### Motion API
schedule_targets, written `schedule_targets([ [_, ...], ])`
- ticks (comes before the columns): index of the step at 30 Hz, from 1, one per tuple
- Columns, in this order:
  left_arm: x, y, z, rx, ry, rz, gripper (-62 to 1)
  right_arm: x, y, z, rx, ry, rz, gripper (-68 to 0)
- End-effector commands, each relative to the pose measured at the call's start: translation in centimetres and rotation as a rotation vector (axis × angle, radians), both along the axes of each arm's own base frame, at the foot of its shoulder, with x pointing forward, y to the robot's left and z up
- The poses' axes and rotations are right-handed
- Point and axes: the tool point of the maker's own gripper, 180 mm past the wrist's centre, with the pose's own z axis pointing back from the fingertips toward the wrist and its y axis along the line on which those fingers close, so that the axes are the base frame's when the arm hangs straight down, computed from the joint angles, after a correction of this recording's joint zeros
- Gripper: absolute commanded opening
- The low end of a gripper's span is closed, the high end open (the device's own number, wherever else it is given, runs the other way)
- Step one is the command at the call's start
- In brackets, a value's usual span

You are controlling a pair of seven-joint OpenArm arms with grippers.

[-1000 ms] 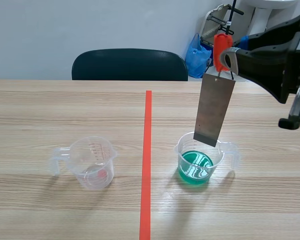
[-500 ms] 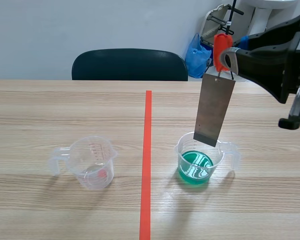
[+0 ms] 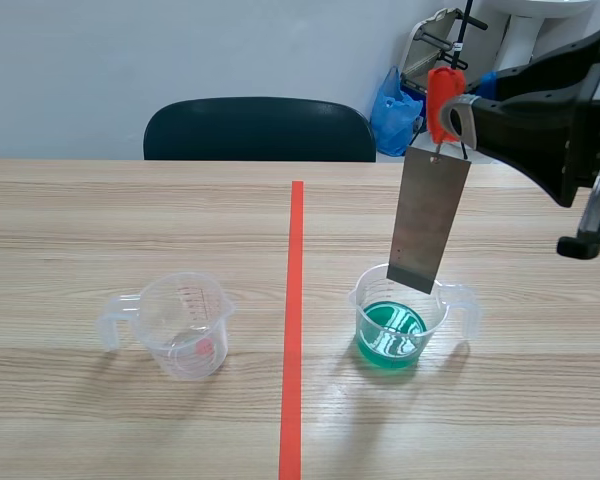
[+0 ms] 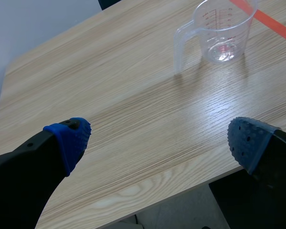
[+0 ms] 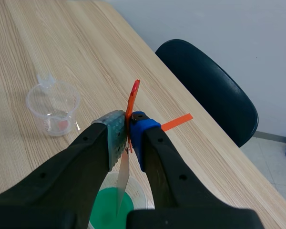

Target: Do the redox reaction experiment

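My right gripper (image 3: 447,118) (image 5: 128,138) is shut on an orange clip (image 3: 441,100) (image 5: 132,98) from which a grey metal plate (image 3: 427,220) (image 5: 122,183) hangs. The plate's lower edge sits just above the rim of a clear beaker with green liquid (image 3: 392,333) (image 5: 108,210), right of the orange line. A second clear beaker (image 3: 185,325) (image 4: 222,31) (image 5: 54,107), holding a little clear liquid, stands left of the line. My left gripper (image 4: 157,140) is open, high above the table's near left corner, out of the scene view.
A dark chair (image 3: 260,130) (image 5: 207,90) stands behind the table's far edge. A blue bag (image 3: 392,110) and a rack lie behind on the right. The table edge (image 4: 148,205) runs just under my left gripper.
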Motion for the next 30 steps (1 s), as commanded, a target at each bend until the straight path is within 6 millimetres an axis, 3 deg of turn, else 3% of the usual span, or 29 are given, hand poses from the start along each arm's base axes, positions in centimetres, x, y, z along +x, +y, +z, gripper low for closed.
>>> schedule_targets([
  [1, 0.6, -0.5, 0.8, -0.024, -0.030, -0.022, -2.7, 0.2, 0.1, 1.1, 0.031, -0.027, 0.002, -66.9],
  [4, 1.0, -1.1, 0.6, -0.055, -0.011, -0.076, -15.5, 0.2, 0.1, 1.2, 0.033, -0.028, 0.003, -66.9],
  [7, 3.0, -1.4, 1.0, -0.088, -0.043, -0.118, -32.3, 0.2, 0.1, 1.2, 0.033, -0.028, 0.003, -66.9],
  [13, 7.5, -3.2, 1.5, -0.210, -0.042, -0.237, -56.8, 0.2, 0.1, 1.1, 0.033, -0.028, 0.003, -66.9],
  [18, 10.7, -5.8, 1.1, -0.251, -0.009, -0.340, -58.0, 0.2, 0.1, 1.1, 0.033, -0.028, 0.003, -66.9],
  [24, 14.0, -9.9, 2.9, -0.399, -0.043, -0.460, -58.0, 0.2, 0.1, 1.1, 0.033, -0.028, 0.003, -66.9],
  [30, 16.2, -15.5, 2.7, -0.406, -0.015, -0.605, -58.0, 0.2, 0.1, 1.1, 0.033, -0.028, 0.003, -66.9],
])
